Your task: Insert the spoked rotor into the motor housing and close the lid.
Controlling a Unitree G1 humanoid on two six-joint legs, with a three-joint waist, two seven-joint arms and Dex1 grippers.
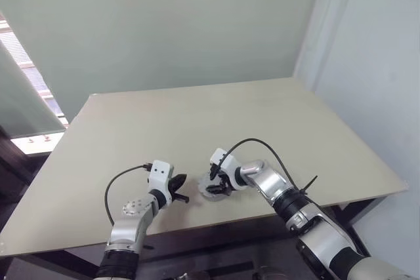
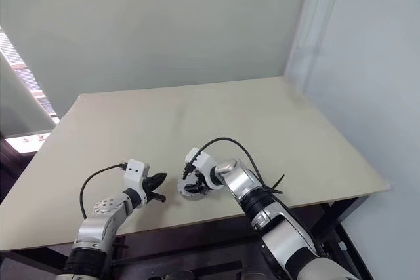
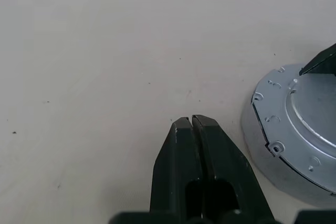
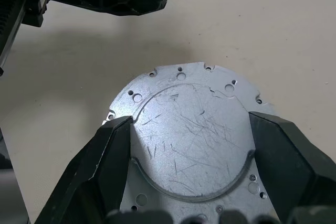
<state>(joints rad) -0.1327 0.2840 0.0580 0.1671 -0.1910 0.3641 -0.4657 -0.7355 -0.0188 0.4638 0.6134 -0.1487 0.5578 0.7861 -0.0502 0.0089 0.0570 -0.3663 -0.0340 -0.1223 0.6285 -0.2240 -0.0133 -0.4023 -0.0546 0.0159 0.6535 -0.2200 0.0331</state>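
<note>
Desk (image 1: 262,116) is mostly bare beige top; the work sits near its front edge. Lid (image 4: 191,140): round scratched grey metal, raised centre, small rim holes, on top of the motor housing. Right hand (image 4: 191,153) spread wide, fingers gripping its raised centre. Left hand (image 3: 192,124) clenched, empty, just beside it.

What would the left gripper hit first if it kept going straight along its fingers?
Most likely bare table. The left gripper, fingers shut, points at empty tabletop, and the round grey metal assembly lies off to one side of that line. It looks like a near miss, though depth is unclear.
</note>
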